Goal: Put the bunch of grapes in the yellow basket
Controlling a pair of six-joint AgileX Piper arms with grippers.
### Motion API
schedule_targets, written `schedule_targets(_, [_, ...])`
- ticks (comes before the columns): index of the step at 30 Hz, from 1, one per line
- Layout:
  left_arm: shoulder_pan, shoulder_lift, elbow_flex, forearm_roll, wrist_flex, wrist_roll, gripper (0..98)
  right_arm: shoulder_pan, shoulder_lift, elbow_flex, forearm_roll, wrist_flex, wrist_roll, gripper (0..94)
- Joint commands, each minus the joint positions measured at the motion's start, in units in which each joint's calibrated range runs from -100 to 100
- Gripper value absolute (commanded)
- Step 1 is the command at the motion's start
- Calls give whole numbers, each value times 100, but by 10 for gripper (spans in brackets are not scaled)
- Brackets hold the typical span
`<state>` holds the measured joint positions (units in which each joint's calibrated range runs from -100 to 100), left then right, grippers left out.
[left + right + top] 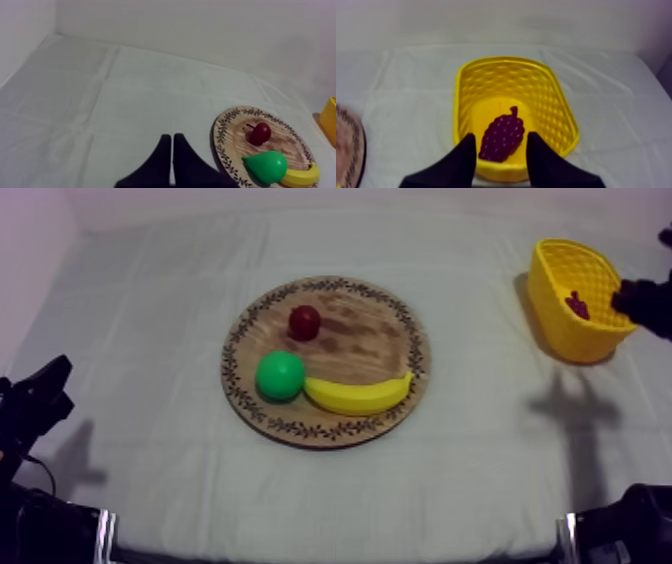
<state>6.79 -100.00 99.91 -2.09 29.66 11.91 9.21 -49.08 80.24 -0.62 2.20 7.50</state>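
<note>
The dark purple bunch of grapes [502, 137] lies on the floor of the yellow basket [556, 90], stem pointing to the far wall. My right gripper [501, 135] hovers over the basket's near rim, open, its fingers [463, 155] apart on either side of the grapes without touching them. From above, the grapes [577, 305] show inside the basket [560, 328] at the table's far right, with my right gripper [625, 296] at its right rim. The wooden board [360, 338] sits mid-table. My left gripper [172, 137] is shut on nothing, low at the left [50, 378].
The board carries a small red fruit [304, 321], a green pear [279, 375] and a banana [358, 394]. The left wrist view shows the board [235, 135] with the same fruit beside my left gripper. Bare cloth lies between board and basket.
</note>
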Motion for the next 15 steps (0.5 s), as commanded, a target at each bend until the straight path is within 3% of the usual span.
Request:
schedule_targets(1, [-2, 0, -2, 1, 0, -1, 1, -49, -600, 635, -1361, -41, 1829, 298])
schedule_targets(4, [-2, 0, -2, 1, 0, -1, 1, -129, -1075, 1071, -1593, -63, 2122, 283])
schedule_targets(7, [-2, 0, -2, 1, 0, -1, 1, -182, -1571, 1462, -1649, -56, 2251, 266])
schedule_targets(11, [-2, 0, -2, 1, 0, -1, 1, -208, -2185, 1811, -1144, 273, 1853, 194])
schedule_targets(15, [-2, 0, -2, 1, 0, -1, 1, -210, -2706, 1919, -928, 895, 1666, 65])
